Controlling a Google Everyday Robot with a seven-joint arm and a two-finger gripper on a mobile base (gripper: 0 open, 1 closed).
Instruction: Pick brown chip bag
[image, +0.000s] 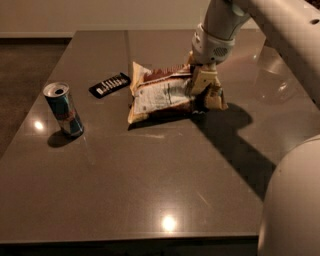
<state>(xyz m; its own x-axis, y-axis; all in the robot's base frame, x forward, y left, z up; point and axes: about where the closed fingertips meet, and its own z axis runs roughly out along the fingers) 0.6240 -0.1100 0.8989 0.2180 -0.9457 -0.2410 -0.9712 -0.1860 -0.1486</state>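
The brown chip bag (160, 95) lies on the dark table (150, 175), brown and cream-yellow with a white label panel. My gripper (204, 89) comes down from the upper right and sits on the bag's right end, closing on the crumpled edge. That end looks bunched and slightly raised, with a dark shadow under the bag's near edge. The left end of the bag rests on the table.
A small black remote-like bar (109, 85) lies just left of the bag. A blue-silver drink can (62, 109) stands further left near the table's left edge. My arm (280, 45) crosses the upper right, and its body (292, 210) fills the lower right corner.
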